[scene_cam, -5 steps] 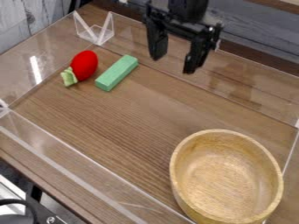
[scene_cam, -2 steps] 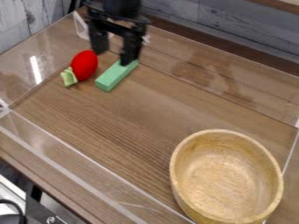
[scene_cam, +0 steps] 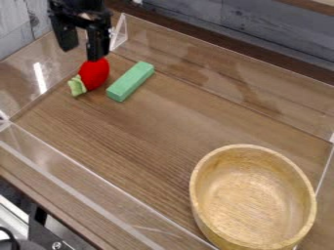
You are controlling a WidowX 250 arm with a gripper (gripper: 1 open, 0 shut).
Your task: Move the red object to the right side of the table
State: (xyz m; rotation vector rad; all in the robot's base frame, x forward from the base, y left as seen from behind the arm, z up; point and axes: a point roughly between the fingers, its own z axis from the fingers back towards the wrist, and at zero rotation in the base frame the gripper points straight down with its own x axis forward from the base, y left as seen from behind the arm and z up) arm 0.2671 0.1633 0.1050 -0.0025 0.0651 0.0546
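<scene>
The gripper [scene_cam: 80, 41] hung just above the red object [scene_cam: 94, 70], jaws spread wide and holding nothing. The red object sat on the table [scene_cam: 170, 127] out at ten o'clock, near the left wall, a green block [scene_cam: 131, 81] just beside it at its three o'clock. No grasp yet, by my read: pickup, carry and placing on the right side near the wooden bowl [scene_cam: 255, 200] were all left.
</scene>
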